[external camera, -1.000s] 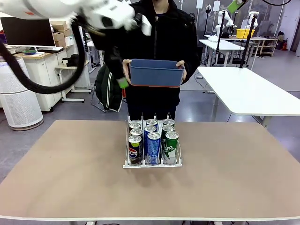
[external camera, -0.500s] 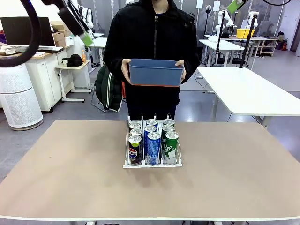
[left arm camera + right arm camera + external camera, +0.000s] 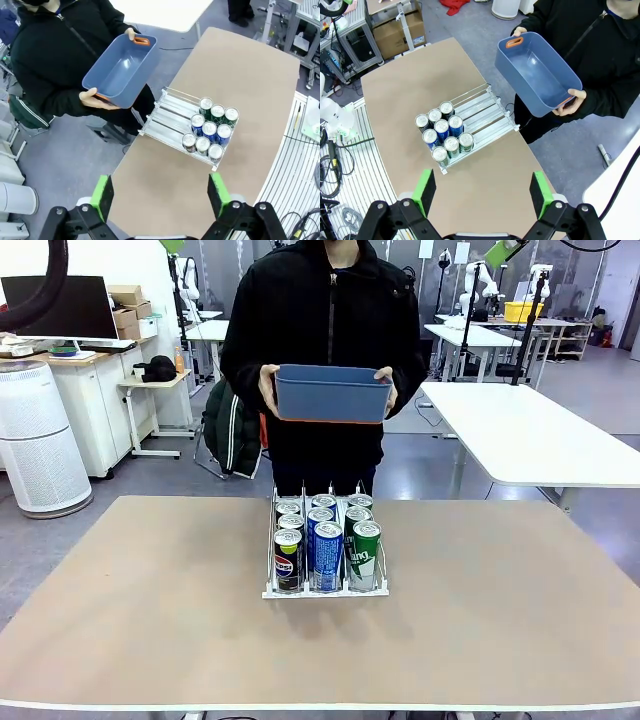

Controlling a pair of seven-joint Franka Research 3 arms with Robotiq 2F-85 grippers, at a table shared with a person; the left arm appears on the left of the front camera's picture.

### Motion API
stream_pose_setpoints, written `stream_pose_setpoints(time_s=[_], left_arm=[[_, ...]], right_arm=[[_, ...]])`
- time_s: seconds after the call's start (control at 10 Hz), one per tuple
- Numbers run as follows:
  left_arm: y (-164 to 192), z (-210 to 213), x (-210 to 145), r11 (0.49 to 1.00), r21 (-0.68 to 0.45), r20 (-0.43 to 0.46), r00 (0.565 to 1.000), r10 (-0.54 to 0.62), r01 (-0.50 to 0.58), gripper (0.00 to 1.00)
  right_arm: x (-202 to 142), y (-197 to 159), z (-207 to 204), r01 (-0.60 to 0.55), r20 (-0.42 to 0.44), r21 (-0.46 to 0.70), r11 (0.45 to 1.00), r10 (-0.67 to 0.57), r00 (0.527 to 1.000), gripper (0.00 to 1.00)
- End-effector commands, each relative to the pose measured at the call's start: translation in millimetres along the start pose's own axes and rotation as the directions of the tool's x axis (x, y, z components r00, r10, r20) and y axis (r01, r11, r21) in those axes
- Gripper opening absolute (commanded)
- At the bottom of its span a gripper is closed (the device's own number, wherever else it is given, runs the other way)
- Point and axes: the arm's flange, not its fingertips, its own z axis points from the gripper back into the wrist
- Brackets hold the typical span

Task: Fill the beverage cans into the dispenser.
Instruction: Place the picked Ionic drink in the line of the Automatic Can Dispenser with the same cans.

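Both arms' fingers (image 3: 161, 197) (image 3: 482, 192) spread wide; dispenser (image 3: 325, 590) holds 9 cans (image 3: 327, 545); tub (image 3: 332, 395) empty.

Bright even indoor light, soft shadows, sharp focus (wrist views bend at edges).

cans (image 3: 327, 535): nine upright, black/blue/green, silver tops | dispenser (image 3: 325, 589): white, three lanes, table centre

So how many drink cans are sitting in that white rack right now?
9 cans, three per lane at the robot-side end of the dispenser: black Pepsi in the left lane, blue in the middle, green on the right. None seem hidden.
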Motion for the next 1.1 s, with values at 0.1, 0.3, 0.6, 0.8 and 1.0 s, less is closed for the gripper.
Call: stream_pose_setpoints(time_s=[0.1,0.3,0.6,0.8,1.0], left_arm=[[4.8,-6.6,-2.8,0.999,-0.036,-0.004,1.000,0.031,-0.031,1.00],[3.0,1.5,1.3,1.000,-0.001,-0.003,1.000,0.007,-0.007,1.00],[3.0,1.5,1.3,1.000,-0.001,-0.003,1.000,0.007,-0.007,1.00],[3.0,1.5,1.3,1.000,-0.001,-0.003,1.000,0.007,-0.007,1.00],[3.0,1.5,1.3,1.000,-0.001,-0.003,1.000,0.007,-0.007,1.00]], right_arm=[[-0.7,0.8,-0.5,0.010,0.006,0.005,1.000,-0.010,1.000,1.00],[-0.7,0.8,-0.5,0.010,0.006,0.005,1.000,-0.010,1.000,1.00],[-0.7,0.8,-0.5,0.010,0.006,0.005,1.000,-0.010,1.000,1.00],[-0.7,0.8,-0.5,0.010,0.006,0.005,1.000,-0.010,1.000,1.00],[-0.7,0.8,-0.5,0.010,0.006,0.005,1.000,-0.010,1.000,1.00]])
